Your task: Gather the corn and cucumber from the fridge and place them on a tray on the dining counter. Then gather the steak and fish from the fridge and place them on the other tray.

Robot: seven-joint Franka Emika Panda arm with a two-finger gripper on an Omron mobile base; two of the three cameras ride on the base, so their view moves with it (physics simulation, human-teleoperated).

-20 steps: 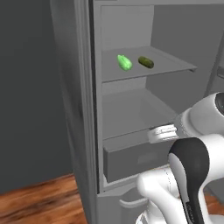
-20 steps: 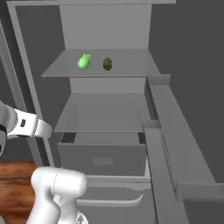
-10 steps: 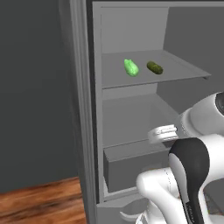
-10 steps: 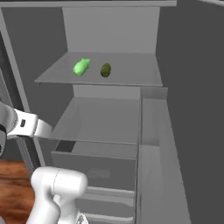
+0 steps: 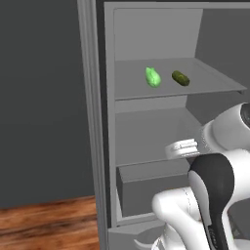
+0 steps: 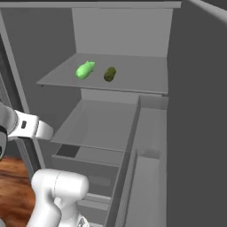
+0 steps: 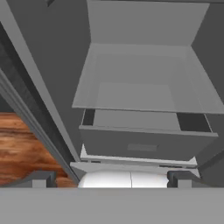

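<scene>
Hand view looking into the open fridge (image 7: 144,74), gripper (image 7: 109,178) spread wide, gripping nothing. Corn (image 5: 153,77) and cucumber (image 5: 180,78) lying side by side on the upper shelf (image 5: 215,83), well above and beyond the jaws, long axes running front-to-back.

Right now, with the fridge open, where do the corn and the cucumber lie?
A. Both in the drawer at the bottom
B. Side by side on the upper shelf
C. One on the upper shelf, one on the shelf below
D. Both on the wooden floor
B: the bright green corn and the darker cucumber lie a little apart on the same upper shelf of the fridge, and the shelf below them is bare.
</scene>
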